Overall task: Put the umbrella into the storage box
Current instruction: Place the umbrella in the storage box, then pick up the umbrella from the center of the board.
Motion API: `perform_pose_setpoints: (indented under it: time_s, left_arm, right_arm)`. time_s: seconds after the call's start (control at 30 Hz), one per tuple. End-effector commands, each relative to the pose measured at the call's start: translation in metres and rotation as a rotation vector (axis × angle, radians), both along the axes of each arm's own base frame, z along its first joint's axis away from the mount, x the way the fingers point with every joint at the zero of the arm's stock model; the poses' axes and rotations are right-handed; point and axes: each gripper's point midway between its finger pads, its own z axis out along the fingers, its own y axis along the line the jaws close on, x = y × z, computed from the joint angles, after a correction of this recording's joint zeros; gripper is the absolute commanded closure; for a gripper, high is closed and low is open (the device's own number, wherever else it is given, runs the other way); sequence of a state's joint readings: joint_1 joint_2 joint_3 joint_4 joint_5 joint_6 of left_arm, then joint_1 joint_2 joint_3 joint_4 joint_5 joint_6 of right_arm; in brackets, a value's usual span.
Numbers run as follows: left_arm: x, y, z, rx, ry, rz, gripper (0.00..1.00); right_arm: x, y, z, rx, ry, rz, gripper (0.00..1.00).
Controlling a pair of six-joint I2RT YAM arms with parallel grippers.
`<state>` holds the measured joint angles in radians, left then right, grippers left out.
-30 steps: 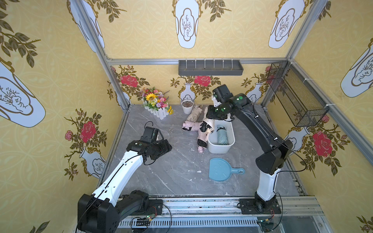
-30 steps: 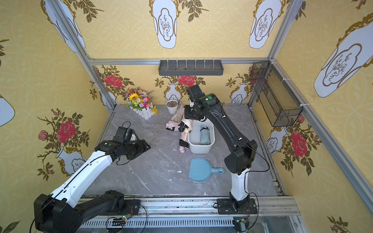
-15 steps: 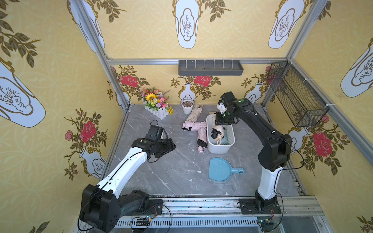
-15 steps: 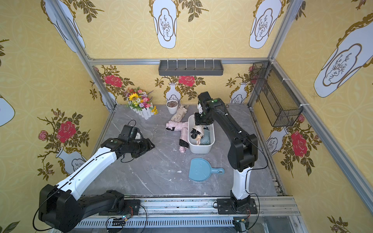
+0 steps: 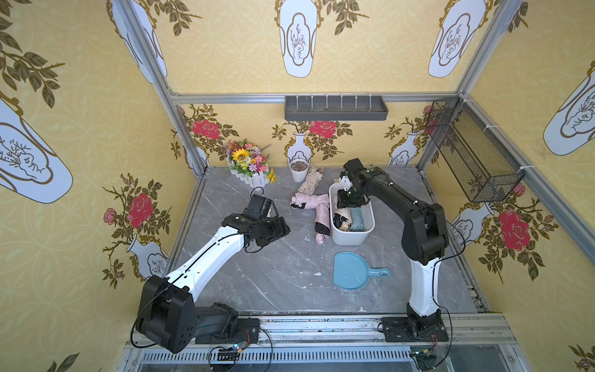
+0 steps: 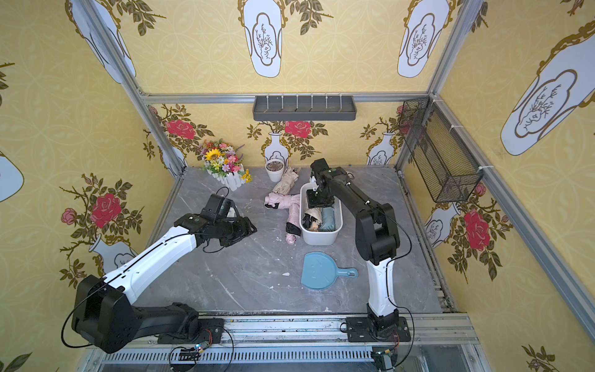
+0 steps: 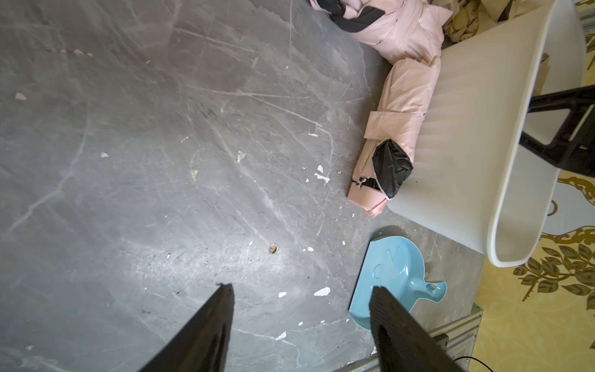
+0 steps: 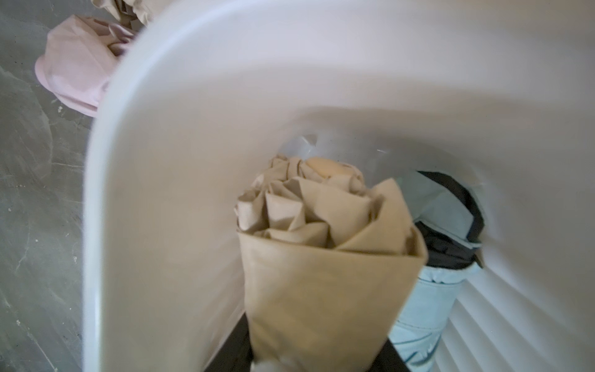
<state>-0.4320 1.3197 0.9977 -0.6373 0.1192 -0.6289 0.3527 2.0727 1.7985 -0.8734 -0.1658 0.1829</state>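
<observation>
Now the white box (image 5: 352,236) stands on the grey bench (image 5: 283,277) with 2 folded umbrellas inside it: a tan umbrella (image 8: 322,257) along the wall nearer the left arm and a pale blue umbrella (image 8: 431,290) beside it. The right claw (image 5: 349,201) hangs over the far end of the box, right above the tan umbrella. The right wrist view shows dark finger (image 8: 231,348) edges on either side of that umbrella's near end, but I cannot tell whether they press it or stand clear. Outside the box, 2 pink umbrellas (image 5: 317,206) lie on the bench against its wall, and a beige umbrella (image 5: 309,180) lies next to a small white pot (image 5: 298,169). The left claw (image 7: 301,322) hovers over bare bench, fingers apart and holding nothing. A blue dustpan (image 5: 352,270) lies near the box's near end.
</observation>
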Motion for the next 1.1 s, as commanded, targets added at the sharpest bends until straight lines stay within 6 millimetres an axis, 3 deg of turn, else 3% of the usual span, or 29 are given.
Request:
perform_pose_setpoints:
  time_s: [0.0,0.13,0.17,0.23,0.33,0.53,0.67,1.07]
  left_arm:
    - [0.005,-0.005,0.003,-0.02,-0.016,0.0,0.28]
    - [0.005,-0.011,0.006,-0.027,-0.018,-0.015,0.28]
    - [0.006,-0.012,0.007,-0.029,-0.021,-0.014,0.28]
    - [0.008,-0.013,0.007,-0.034,-0.023,-0.012,0.28]
    - [0.005,-0.033,0.008,-0.053,-0.022,-0.05,0.28]
    - [0.021,-0.069,0.01,-0.134,-0.028,-0.082,0.31]
    - [0.038,-0.088,0.007,-0.164,-0.046,-0.101,0.34]
    - [0.072,-0.135,-0.022,-0.189,-0.019,-0.177,0.36]
  right_arm:
    - [0.009,0.006,0.007,0.026,-0.04,-0.005,0.34]
    - [0.003,-0.004,0.034,0.016,-0.072,-0.067,0.22]
    - [-0.001,-0.006,0.043,0.026,-0.086,-0.082,0.13]
    - [-0.015,-0.011,0.062,0.049,-0.113,-0.116,0.11]
    - [-0.043,-0.024,0.075,0.079,-0.118,-0.182,0.11]
    - [-0.102,-0.048,0.066,0.104,-0.082,-0.262,0.12]
    - [-0.124,-0.062,0.061,0.125,-0.062,-0.287,0.12]
    - [-0.126,-0.1,0.074,0.26,-0.075,-0.352,0.12]
